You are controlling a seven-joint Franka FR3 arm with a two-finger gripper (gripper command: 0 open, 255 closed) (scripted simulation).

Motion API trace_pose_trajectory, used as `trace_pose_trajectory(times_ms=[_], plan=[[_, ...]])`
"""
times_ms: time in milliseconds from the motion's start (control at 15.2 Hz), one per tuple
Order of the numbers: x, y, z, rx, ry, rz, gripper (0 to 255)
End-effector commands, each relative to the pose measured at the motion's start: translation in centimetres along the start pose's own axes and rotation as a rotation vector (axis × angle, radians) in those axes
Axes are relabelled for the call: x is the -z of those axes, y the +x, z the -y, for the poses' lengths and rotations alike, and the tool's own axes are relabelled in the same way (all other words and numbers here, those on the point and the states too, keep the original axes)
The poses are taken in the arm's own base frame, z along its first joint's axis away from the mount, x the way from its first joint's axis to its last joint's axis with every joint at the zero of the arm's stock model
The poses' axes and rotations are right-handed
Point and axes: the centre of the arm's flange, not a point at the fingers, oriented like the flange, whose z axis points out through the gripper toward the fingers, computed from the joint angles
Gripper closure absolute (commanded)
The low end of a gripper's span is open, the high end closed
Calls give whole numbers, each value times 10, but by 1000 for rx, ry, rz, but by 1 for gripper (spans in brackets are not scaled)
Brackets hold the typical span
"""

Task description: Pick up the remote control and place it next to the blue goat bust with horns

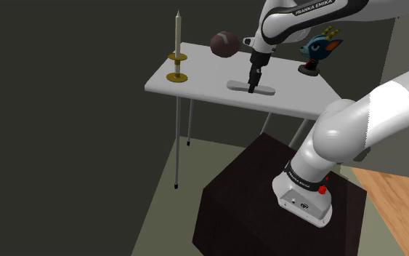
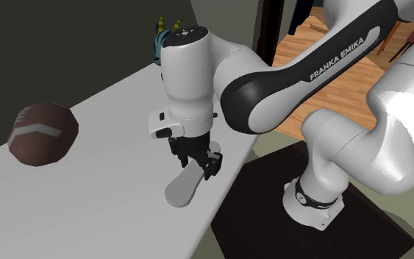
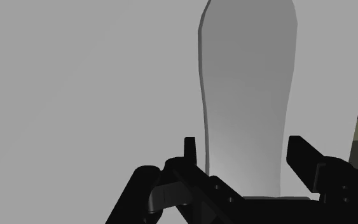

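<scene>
The grey remote control [image 1: 268, 89] lies flat by the white table's [image 1: 195, 73] near edge. It looks stiff, light and smooth, best taken by its narrow sides. The gripper [image 1: 252, 89] straddles it, fingers apart. Far right stands the blue goat bust [image 1: 319, 49], clear in the shoulder view and half hidden in the second exterior view.

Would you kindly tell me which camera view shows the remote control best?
The wrist view: the grey remote control lies close up between the fingers of the open pincer, neither touching it. The shoulder view shows it whole but from afar, crossed by the pincer; the second exterior view shows one end under the pincer.
</scene>
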Motion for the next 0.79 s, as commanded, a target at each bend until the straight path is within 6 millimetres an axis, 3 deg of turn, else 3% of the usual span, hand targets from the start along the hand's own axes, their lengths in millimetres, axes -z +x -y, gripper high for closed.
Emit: trace_pose_trajectory(times_ms=[0,396,726], plan=[[0,0,0,0,0,0,255],[0,0,0,0,0,0,255],[26,0,0,0,0,0,255]])
